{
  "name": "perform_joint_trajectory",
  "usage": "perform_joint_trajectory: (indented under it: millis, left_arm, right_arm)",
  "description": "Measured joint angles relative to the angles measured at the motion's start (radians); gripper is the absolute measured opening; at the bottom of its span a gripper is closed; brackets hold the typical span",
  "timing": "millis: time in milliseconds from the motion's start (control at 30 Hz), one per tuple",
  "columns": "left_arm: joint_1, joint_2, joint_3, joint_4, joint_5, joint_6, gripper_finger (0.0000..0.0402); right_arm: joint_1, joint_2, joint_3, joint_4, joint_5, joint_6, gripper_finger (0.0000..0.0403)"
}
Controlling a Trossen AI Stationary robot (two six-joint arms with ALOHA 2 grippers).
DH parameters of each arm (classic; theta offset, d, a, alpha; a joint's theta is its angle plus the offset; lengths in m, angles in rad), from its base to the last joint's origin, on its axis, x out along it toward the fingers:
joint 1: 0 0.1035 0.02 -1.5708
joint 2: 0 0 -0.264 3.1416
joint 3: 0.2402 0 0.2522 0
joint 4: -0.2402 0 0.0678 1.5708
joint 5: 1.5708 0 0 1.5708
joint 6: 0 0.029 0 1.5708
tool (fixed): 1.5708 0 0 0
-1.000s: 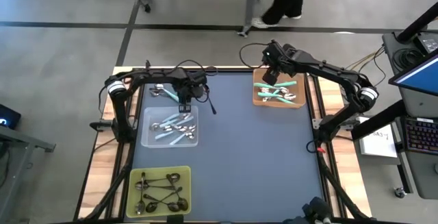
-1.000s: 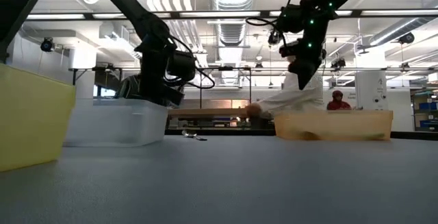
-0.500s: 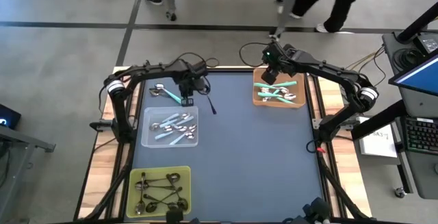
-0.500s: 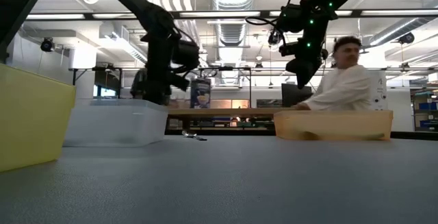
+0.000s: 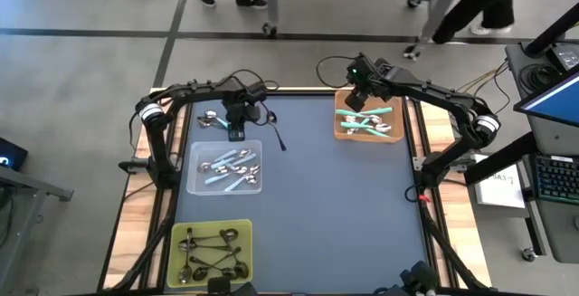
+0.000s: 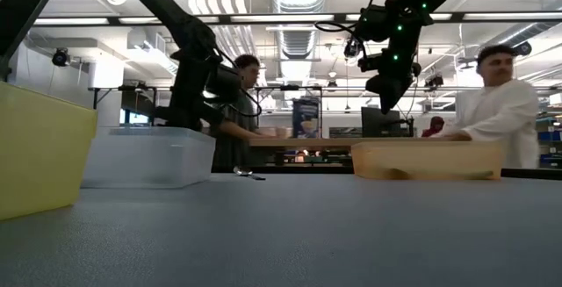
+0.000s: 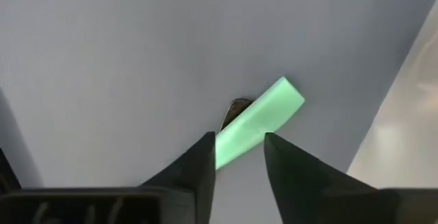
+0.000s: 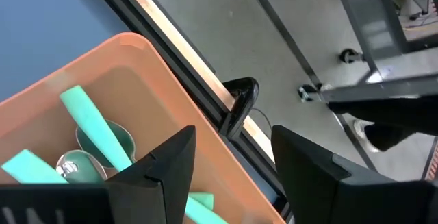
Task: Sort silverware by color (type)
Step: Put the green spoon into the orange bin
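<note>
A teal-handled spoon (image 7: 263, 118) lies on the blue table mat, just beyond the far edge of the clear tray (image 5: 195, 184); its shiny bowl end (image 5: 210, 119) points to the table's left. My left gripper (image 7: 239, 139) (image 5: 237, 133) points down over it. Its fingers stand open on either side of the handle. My right gripper (image 8: 233, 135) (image 5: 356, 100) hangs open and empty above the far edge of the orange tray (image 5: 340, 134), which holds teal spoons (image 5: 366, 122). The clear tray holds pale blue spoons (image 5: 228, 169). My left gripper straddles the teal handle (image 7: 233, 148) from above, its fingers lying across it. I cannot tell whether either finger (image 7: 204, 157) touches the handle. The spoon lies flat on the mat, its free handle end (image 7: 289, 95) sticking out past the fingers.
A dark spoon (image 5: 276, 138) lies loose on the mat right of my left gripper. A yellow tray (image 5: 179, 233) with dark metal spoons stands at the near left. The mat's middle and right are bare. People stand beyond the far edge.
My left gripper has risen from the clear tray's far edge, swung toward the table's far edge, then come back a little toward the left and down over the teal spoon's handle. The spoon has stayed on the mat. People have walked past beyond the table.
</note>
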Motion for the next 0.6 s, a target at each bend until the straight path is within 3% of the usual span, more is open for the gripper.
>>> perform_joint_trajectory:
  millis: [233, 600]
  left_arm:
    - [0.010, 0.005, -0.009, -0.015, 0.000, 0.036, 0.0148]
    - [0.012, 0.005, -0.064, 0.040, -0.033, 0.014, 0.0153]
  right_arm:
    - [0.000, 0.000, 0.000, -0.001, 0.000, 0.027, 0.0185]
    - [0.000, 0.000, 0.000, 0.000, 0.000, 0.017, 0.0185]
